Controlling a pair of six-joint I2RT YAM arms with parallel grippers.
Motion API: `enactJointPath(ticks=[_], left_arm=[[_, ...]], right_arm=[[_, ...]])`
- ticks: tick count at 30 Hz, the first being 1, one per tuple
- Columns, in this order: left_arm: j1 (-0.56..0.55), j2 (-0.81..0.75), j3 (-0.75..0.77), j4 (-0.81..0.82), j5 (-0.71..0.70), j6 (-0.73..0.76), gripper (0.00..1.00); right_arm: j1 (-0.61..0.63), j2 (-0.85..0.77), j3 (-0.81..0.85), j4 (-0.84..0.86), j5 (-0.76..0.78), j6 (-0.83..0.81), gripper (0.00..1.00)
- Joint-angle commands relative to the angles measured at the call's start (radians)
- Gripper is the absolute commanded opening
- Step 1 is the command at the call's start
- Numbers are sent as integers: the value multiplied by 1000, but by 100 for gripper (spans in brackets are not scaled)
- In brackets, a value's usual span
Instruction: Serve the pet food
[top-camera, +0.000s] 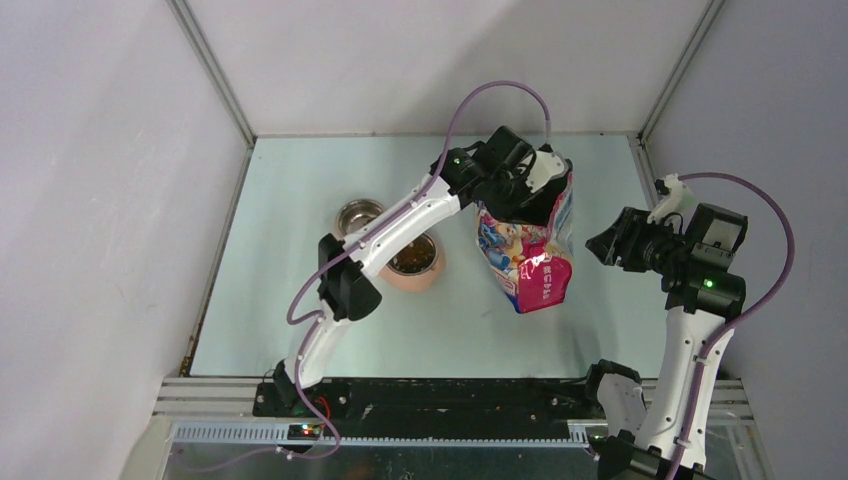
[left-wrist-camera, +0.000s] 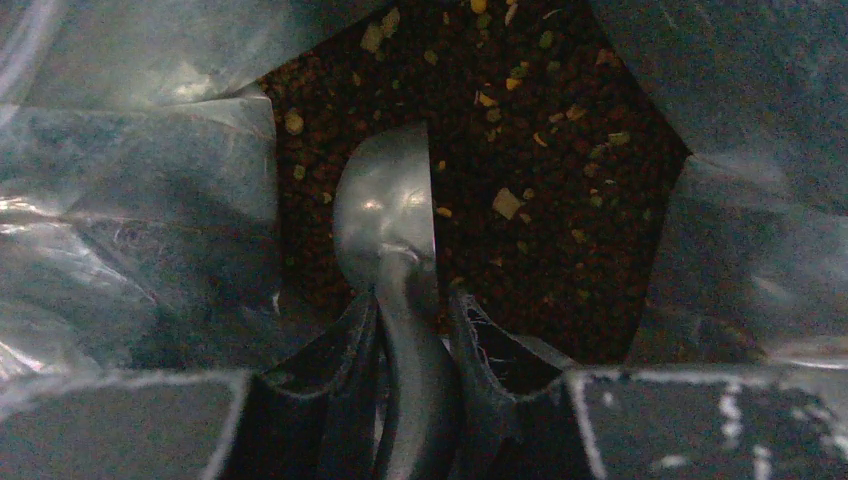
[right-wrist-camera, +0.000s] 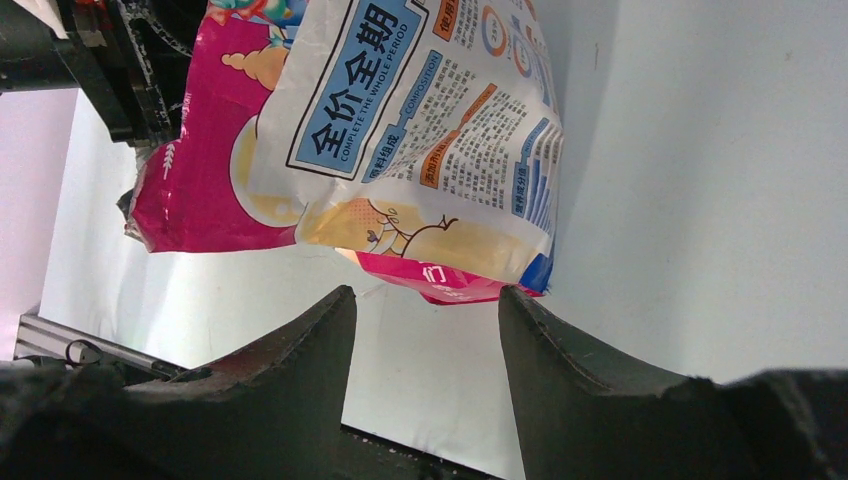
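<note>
The pet food is a heap of dark-brown kibble inside the open blue-pink cat-food bag. My left gripper reaches into the bag's mouth from above and is shut on the handle of a grey metal scoop, whose bowl rests on the kibble. More kibble lies in a pink bowl left of the bag. My right gripper is open and empty, a short way right of the bag, apart from it.
A steel bowl stands behind the pink bowl, partly under my left arm. The bag's silvery inner walls close in on both sides of the scoop. White enclosure walls ring the table.
</note>
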Motion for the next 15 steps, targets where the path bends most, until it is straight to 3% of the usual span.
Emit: enactJointPath(ticks=[1,15], left_arm=[[-38,-85,-37,-178,273,-125,0],[24,-206,-95,1,432,-277,0]], right_arm=[[1,-17,3,13,-20,9,58],[11,-55,5,-60,6,-32,58]])
